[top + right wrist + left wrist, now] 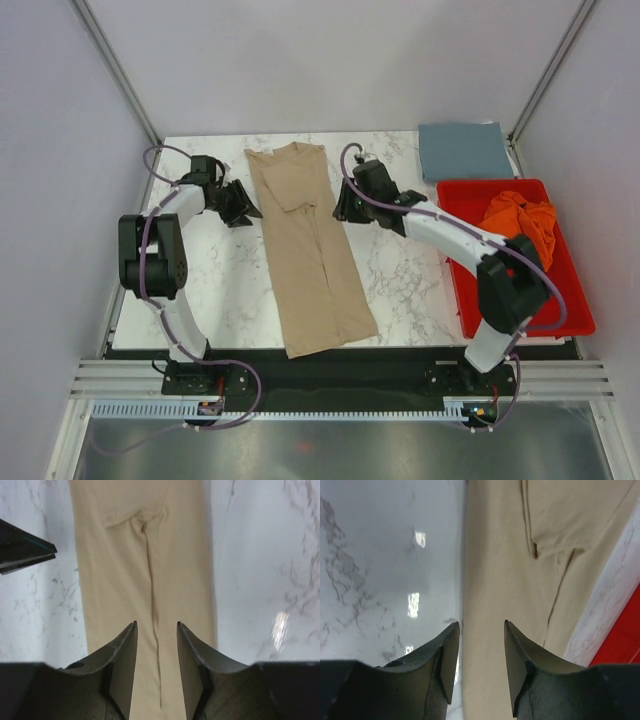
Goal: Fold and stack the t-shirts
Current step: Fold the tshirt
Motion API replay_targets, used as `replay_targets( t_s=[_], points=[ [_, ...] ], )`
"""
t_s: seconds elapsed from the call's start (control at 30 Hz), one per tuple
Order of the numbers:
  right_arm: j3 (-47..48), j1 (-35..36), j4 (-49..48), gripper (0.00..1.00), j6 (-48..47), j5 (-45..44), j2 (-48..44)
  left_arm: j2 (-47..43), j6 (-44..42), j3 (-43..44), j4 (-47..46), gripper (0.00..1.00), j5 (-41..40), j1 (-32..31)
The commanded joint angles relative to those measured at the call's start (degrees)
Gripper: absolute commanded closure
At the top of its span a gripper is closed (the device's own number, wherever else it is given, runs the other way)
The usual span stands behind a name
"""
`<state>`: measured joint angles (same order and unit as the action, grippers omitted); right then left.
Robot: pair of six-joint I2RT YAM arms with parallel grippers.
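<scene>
The tan t-shirt point(311, 250) lies folded into a long narrow strip down the middle of the table, collar end at the far side. It also shows in the left wrist view point(520, 580) and the right wrist view point(145, 570). My left gripper point(246, 205) is open and empty at the strip's far left edge point(481, 625). My right gripper point(343, 208) is open and empty at its far right edge point(156, 625). The slate blue-grey t-shirt point(464, 150) lies folded at the far right corner. The orange t-shirt point(520, 222) is bunched in the red tray point(480, 290).
The red plastic tray stands along the right table edge; a bit of it shows in the left wrist view point(620, 640). The marble table top point(215, 280) ends at a black strip near the arm bases. White walls enclose the cell.
</scene>
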<state>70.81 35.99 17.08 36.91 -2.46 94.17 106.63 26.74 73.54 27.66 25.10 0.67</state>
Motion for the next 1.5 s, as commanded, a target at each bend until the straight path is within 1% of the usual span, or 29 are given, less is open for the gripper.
replay_targets(
  t_s=[0.0, 0.03, 0.1, 0.13, 0.27, 0.33, 0.37, 0.4, 0.43, 0.47, 0.5, 0.53, 0.57, 0.6, 0.67, 0.7, 0.77, 0.9, 0.97, 1.07, 1.17, 1.23, 1.27, 1.3, 1.33, 1.37, 1.4, 1.43, 1.47],
  points=[
    [9.7, -2.7, -0.4, 0.55, -10.7, 2.3, 10.2, 6.5, 0.9, 5.6, -2.7, 0.52, -1.5, 0.0],
    [14.0, -3.8, -0.7, 0.55, -11.3, 4.2, 14.3, 8.0, 0.3, 8.2, -2.8, 0.52, -2.2, 0.0],
    [18.5, -5.0, -1.5, 0.55, -11.9, 5.4, 18.3, 11.6, 0.2, 10.6, -3.0, 0.52, -2.6, 0.0],
    [22.6, -6.3, -1.8, 0.55, -11.7, 6.1, 22.1, 12.7, 0.2, 13.3, -3.1, 0.52, -2.8, 0.0],
    [30.4, -9.0, -5.3, 0.53, -8.6, 8.4, 30.3, 18.3, 0.2, 19.6, -3.1, 0.53, -2.6, -0.1],
    [34.1, -10.1, -6.4, 0.52, -7.0, 9.1, 34.7, 20.9, 0.4, 22.3, -3.1, 0.56, -3.2, 0.0],
    [35.4, -10.4, -6.9, 0.52, -6.7, 9.5, 36.2, 21.8, 0.4, 23.2, -3.1, 0.58, -3.5, 0.0],
    [37.8, -10.8, -7.1, 0.52, -6.2, 10.0, 37.7, 22.7, 0.4, 24.3, -3.1, 0.62, -3.5, -0.1],
    [38.8, -11.5, -7.1, 0.52, -5.6, 10.3, 40.3, 23.8, 0.3, 26.4, -3.1, 0.65, -3.1, -0.1],
    [39.7, -11.9, -7.2, 0.52, -5.3, 10.6, 41.3, 25.8, 0.3, 27.4, -3.1, 0.67, -2.7, -1.6],
    [40.3, -12.3, -8.1, 0.52, -4.9, 11.7, 42.2, 26.8, 0.4, 28.5, -3.1, 0.72, -2.5, -1.6],
    [40.9, -13.0, -8.8, 0.52, -4.5, 12.2, 43.6, 27.7, 0.7, 30.5, -3.1, 0.75, -1.8, -1.8],
    [40.8, -13.3, -9.6, 0.52, -3.6, 12.7, 44.2, 29.6, 0.8, 31.6, -3.0, 0.77, -1.5, -1.8],
    [40.6, -13.5, -11.4, 0.52, -3.2, 14.0, 44.7, 30.3, 0.7, 33.8, -3.1, 0.83, -1.3, -2.2],
    [40.5, -14.1, -13.4, 0.52, -2.4, 15.1, 45.9, 32.8, 0.5, 36.1, -3.0, 0.89, -0.1, -2.5],
    [40.6, -14.3, -13.5, 0.52, -2.2, 15.5, 46.5, 33.5, 0.4, 38.6, -3.0, 0.94, 0.6, -2.9],
    [40.2, -14.5, -13.6, 0.52, -2.0, 15.3, 46.5, 35.6, 0.5, 41.1, -3.0, 0.98, 1.1, -3.3],
    [34.4, -16.2, -13.6, 0.52, -0.7, 12.8, 42.6, 39.2, 1.5, 48.9, -3.1, 0.98, 3.0, -4.5],
    [30.0, -17.0, -14.1, 0.52, 0.8, 11.2, 40.5, 40.0, 2.0, 50.6, -3.1, 0.98, 3.0, -5.0],
    [25.1, -18.3, -15.4, 0.53, 1.9, 11.7, 36.7, 41.2, 1.8, 54.2, -3.1, 0.98, 3.4, -6.5],
    [21.4, -18.6, -15.8, 0.52, 2.0, 12.4, 33.3, 42.2, 2.3, 54.8, -3.1, 0.98, 6.4, -6.8],
    [19.6, -18.7, -15.4, 0.52, 1.9, 13.6, 30.4, 40.0, 2.4, 52.2, -3.0, 0.96, 6.7, -6.8],
    [17.3, -18.6, -14.8, 0.52, 1.8, 14.3, 29.3, 38.2, 2.1, 50.3, -3.0, 0.93, 5.8, -6.7],
    [16.1, -18.6, -13.9, 0.52, 1.8, 15.3, 26.9, 36.5, 1.5, 46.0, -3.0, 0.91, 2.9, -6.6],
    [14.8, -18.6, -12.3, 0.53, 1.9, 15.6, 25.5, 32.6, 1.3, 43.9, -3.0, 0.87, 1.5, -6.5],
    [11.6, -18.6, -11.6, 0.52, 1.9, 15.8, 24.1, 30.9, 1.2, 40.5, -3.0, 0.72, -1.0, -5.9],
    [9.7, -18.3, -11.0, 0.52, 2.0, 16.5, 21.0, 29.3, 0.6, 39.2, -3.0, 0.69, -1.8, -5.7],
    [7.7, -18.1, -10.3, 0.52, 2.0, 16.9, 19.2, 25.6, 0.1, 37.9, -2.8, 0.67, -2.6, -5.4],
    [3.8, -17.7, -9.7, 0.52, 2.2, 16.9, 17.6, 23.6, -0.5, 35.6, -2.0, 0.64, -4.3, -4.8]
  ],
)
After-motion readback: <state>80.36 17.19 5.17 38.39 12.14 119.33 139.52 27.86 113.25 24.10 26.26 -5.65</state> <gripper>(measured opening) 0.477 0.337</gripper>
